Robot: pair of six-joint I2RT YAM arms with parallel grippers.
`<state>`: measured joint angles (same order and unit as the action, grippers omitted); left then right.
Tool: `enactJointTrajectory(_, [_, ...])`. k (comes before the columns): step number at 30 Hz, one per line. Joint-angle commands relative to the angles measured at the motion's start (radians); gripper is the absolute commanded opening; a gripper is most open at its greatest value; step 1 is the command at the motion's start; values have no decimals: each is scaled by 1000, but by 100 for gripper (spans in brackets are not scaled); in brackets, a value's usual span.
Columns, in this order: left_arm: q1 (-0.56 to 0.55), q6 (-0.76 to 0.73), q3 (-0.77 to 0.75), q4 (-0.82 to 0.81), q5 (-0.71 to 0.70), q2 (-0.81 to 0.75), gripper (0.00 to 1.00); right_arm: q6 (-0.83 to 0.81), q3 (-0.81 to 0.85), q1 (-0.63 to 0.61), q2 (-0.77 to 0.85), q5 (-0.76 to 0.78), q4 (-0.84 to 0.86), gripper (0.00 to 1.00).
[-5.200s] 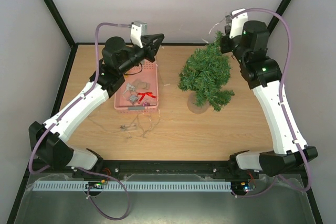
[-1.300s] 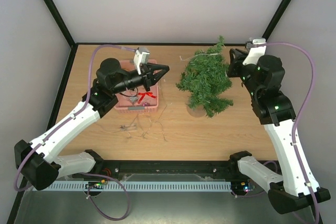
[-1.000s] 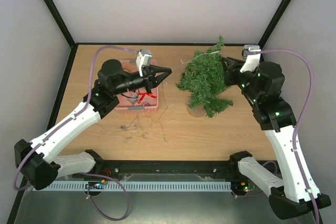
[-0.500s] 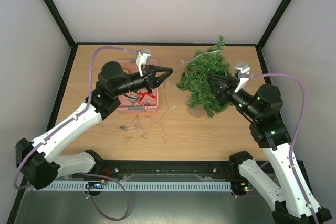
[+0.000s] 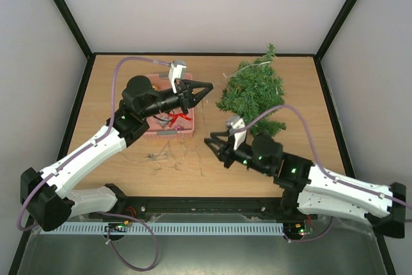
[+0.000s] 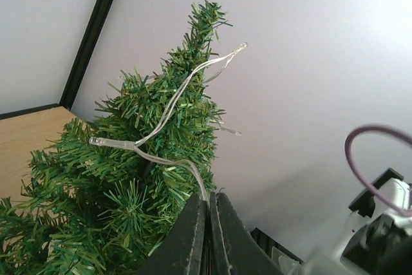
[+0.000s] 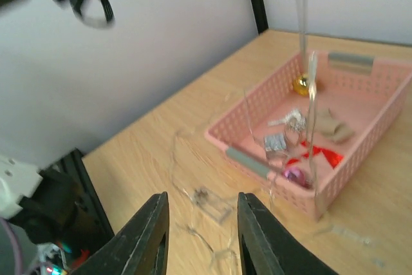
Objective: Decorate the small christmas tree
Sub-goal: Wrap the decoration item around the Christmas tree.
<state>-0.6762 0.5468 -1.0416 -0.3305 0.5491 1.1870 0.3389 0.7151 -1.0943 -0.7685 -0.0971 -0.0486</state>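
Observation:
The small christmas tree (image 5: 254,94) stands at the back right of the table, a clear light string (image 5: 250,66) draped over its top. My left gripper (image 5: 207,87) hovers just left of the tree, shut on that light string (image 6: 161,117), which runs from its fingertips (image 6: 196,207) up over the tree (image 6: 129,185). My right gripper (image 5: 212,146) is low over the table in front of the tree. The right gripper (image 7: 203,207) is open and holds nothing, above a tangle of wire (image 7: 212,201) and facing the pink basket (image 7: 257,159).
The pink basket (image 5: 187,128) under the left arm holds a gold ball (image 7: 300,84), a red bow (image 7: 320,154) and silver pieces. Loose wire (image 5: 174,156) lies on the wood in front of it. Black frame posts and white walls surround the table.
My right arm has swung from the tree's right side down and left to the table's front middle, its jaws widening. The left gripper has barely moved and stays shut on the string.

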Motion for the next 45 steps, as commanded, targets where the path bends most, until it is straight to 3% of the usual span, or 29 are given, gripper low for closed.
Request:
enactJointTrajectory(1, [-6,0,4,-31,-2,-5,2,38,-125,-185,-39,407,205,29])
enactJointTrajectory(5, [-6,4,0,-32,4,-10,2,40,-249,-300,-106,630,391,33])
enactJointTrajectory(11, [-11,15,9,-46,3,-20,2,210,-348,-303,-259,829,591,40])
enactJointTrajectory(24, [-22,23,34,-56,-8,-42,2,390,-339,-267,-617,832,904,45])
enactJointTrajectory(33, [-26,34,38,-67,-6,-44,2,331,-326,-163,-755,683,1066,44])
enactJointTrajectory(37, [-27,35,41,-69,-10,-46,2,302,-319,-162,-787,637,1108,35])
enactJointTrajectory(45, [-27,58,54,-90,-20,-50,2,186,-379,-162,-733,581,1191,3])
